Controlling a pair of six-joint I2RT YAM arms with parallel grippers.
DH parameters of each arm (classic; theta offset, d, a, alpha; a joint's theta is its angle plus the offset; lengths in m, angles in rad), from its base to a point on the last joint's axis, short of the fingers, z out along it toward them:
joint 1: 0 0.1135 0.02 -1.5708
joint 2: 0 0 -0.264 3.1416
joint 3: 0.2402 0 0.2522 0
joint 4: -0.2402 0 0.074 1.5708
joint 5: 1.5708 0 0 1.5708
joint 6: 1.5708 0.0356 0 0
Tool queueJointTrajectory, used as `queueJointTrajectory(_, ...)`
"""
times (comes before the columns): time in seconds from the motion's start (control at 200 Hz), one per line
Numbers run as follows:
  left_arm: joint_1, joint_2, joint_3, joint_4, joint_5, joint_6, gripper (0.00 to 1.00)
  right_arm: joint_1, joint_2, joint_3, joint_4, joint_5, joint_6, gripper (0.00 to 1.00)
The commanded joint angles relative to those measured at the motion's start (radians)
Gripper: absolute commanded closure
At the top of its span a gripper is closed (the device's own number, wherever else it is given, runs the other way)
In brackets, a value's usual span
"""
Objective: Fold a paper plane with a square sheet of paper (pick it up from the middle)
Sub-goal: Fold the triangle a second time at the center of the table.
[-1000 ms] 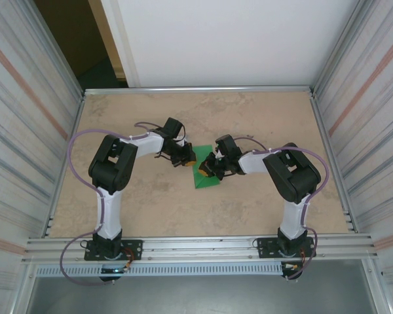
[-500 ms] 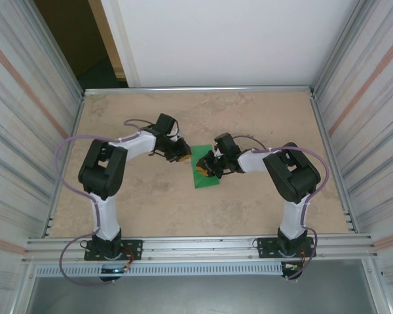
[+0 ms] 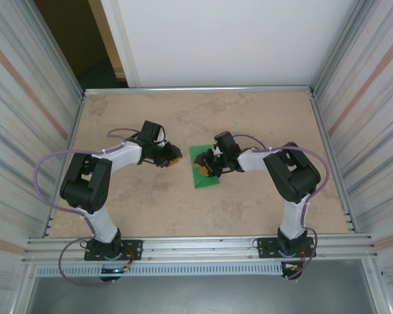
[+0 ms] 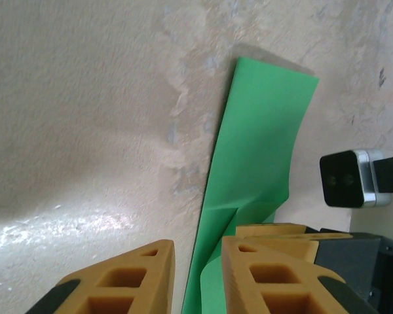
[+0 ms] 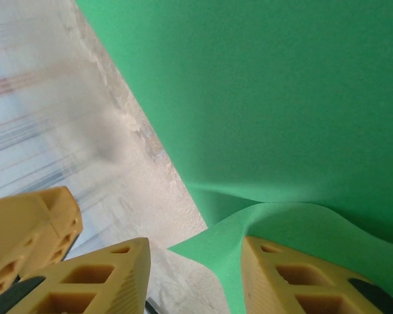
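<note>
The square sheet of paper (image 3: 207,182), bright green and folded into a narrower creased shape, lies flat at the table's middle. My right gripper (image 3: 205,168) hovers low over its centre, jaws apart. In the right wrist view a loose green flap (image 5: 295,226) lies behind one finger (image 5: 281,275) of the right gripper (image 5: 195,242), unpinched. My left gripper (image 3: 172,157) stands to the left of the sheet, clear of its edge. In the left wrist view the left gripper (image 4: 198,243) is open a little, with the green paper (image 4: 262,131) lying beyond it and the right gripper's fingers (image 4: 281,230) resting on the paper.
The beige table (image 3: 150,196) is walled by metal rails (image 3: 196,89) at the back and sides. The two arm bases (image 3: 108,248) sit at the near edge. The right wrist camera (image 4: 350,178) shows beside the paper in the left wrist view.
My left gripper has let go and drawn back to the left, off the paper. My right gripper has opened where it was, over the sheet.
</note>
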Motion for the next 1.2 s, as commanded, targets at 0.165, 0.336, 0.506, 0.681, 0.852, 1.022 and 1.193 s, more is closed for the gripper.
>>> queueJointTrajectory(0.165,-0.072,-0.044,-0.032,0.08,0.038,0.015,0.89,-0.012,0.042,-0.009,-0.148,0.052,-0.031,0.79)
queueJointTrajectory(0.336,-0.106,-0.002,-0.024,0.1,0.062,0.027,0.96,-0.014,0.057,-0.008,-0.161,0.048,-0.029,0.86)
queueJointTrajectory(0.506,-0.135,0.053,0.023,0.078,0.063,0.052,1.0,-0.016,0.066,-0.004,-0.177,0.048,-0.031,0.93)
queueJointTrajectory(0.681,-0.151,0.104,0.062,0.066,0.065,0.065,1.0,-0.016,0.07,-0.001,-0.18,0.048,-0.034,0.96)
queueJointTrajectory(0.852,-0.154,0.147,0.093,0.023,0.037,0.076,1.0,-0.016,0.066,-0.002,-0.178,0.048,-0.034,0.97)
queueJointTrajectory(1.022,-0.153,0.186,0.112,0.003,0.03,0.083,1.0,-0.017,0.064,-0.003,-0.176,0.048,-0.038,0.97)
queueJointTrajectory(1.193,-0.154,0.205,0.118,-0.012,0.014,0.085,1.0,-0.016,0.058,-0.003,-0.17,0.046,-0.039,0.97)
